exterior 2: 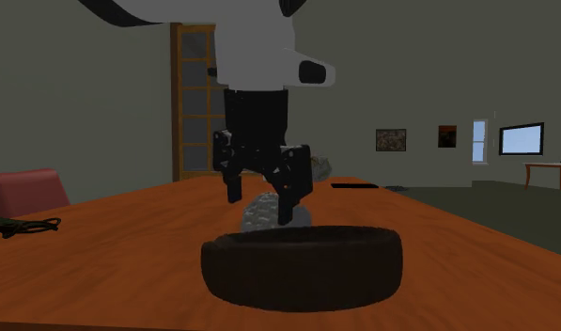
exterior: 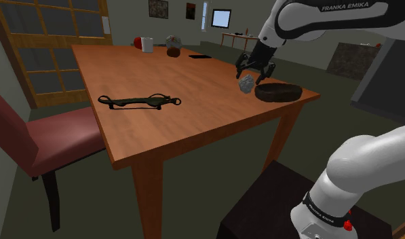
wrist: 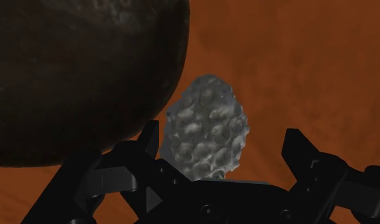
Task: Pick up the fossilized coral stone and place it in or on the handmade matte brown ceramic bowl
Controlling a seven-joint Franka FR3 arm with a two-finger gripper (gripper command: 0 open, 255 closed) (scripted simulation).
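The grey, pitted coral stone (exterior: 246,83) sits close beside the dark brown bowl (exterior: 279,92), near the table's corner at the shoulder view's right. My black gripper (exterior: 254,75) hangs right over the stone, open, one finger on each side. In the wrist view the stone (wrist: 207,127) stands between the fingers with a gap to one of them, and the bowl (wrist: 74,76) curves past the other. In the second exterior view the stone (exterior 2: 259,214) shows behind the bowl (exterior 2: 302,268), under the gripper (exterior 2: 262,207). I cannot tell whether the stone rests on the wood.
A dark metal tool (exterior: 140,102) lies mid-table. A white cup (exterior: 147,45), a jar (exterior: 173,46) and a flat black item (exterior: 199,56) stand at the far end. A red chair (exterior: 31,136) is at the shoulder view's left. The bowl sits near the table edge (exterior: 309,98).
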